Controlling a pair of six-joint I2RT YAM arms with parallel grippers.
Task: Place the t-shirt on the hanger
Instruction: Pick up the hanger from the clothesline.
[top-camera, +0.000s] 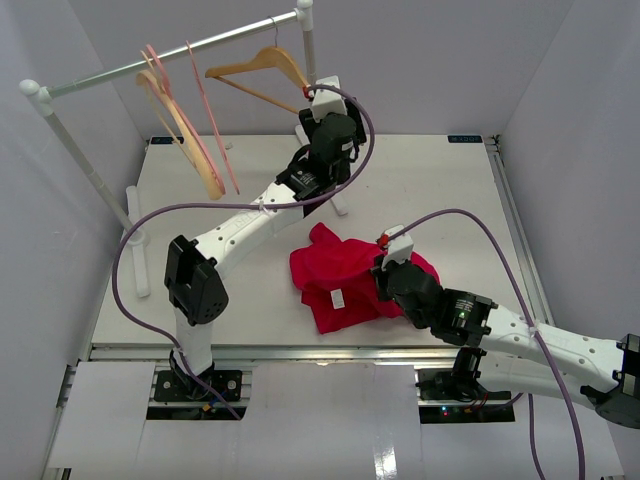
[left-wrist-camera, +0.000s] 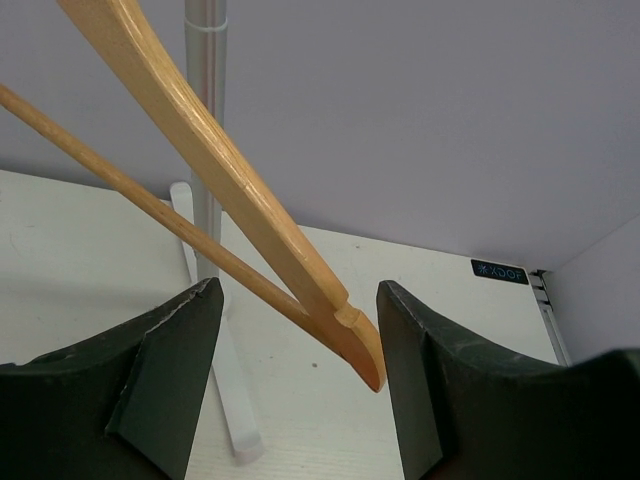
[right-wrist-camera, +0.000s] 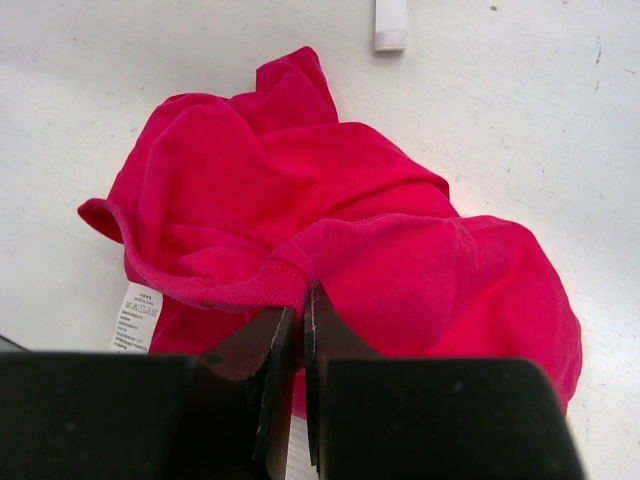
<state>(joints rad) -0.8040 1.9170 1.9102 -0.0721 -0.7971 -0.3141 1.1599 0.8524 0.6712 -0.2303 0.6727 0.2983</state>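
White flat tabletop (top-camera: 440, 190) enclosed by plain pale grey walls (top-camera: 450, 60). At the far left stands a white tubular garment rack (top-camera: 85, 165) with a pale horizontal rail (top-camera: 120, 70); its flat white foot (left-wrist-camera: 240, 420) rests on the tabletop. Thin pink hangers (top-camera: 212, 120) and a thick pale wooden hanger (top-camera: 212, 185) hang side by side from the rail. A small black label (left-wrist-camera: 499, 271) sits at the tabletop's far edge.

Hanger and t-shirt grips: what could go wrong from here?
The left end effector is open around only the tip of the hanger; closing there may slip off or swing it on the rail. The right end effector pinches a thin fold of the crumpled t-shirt; it could pull free on lifting.
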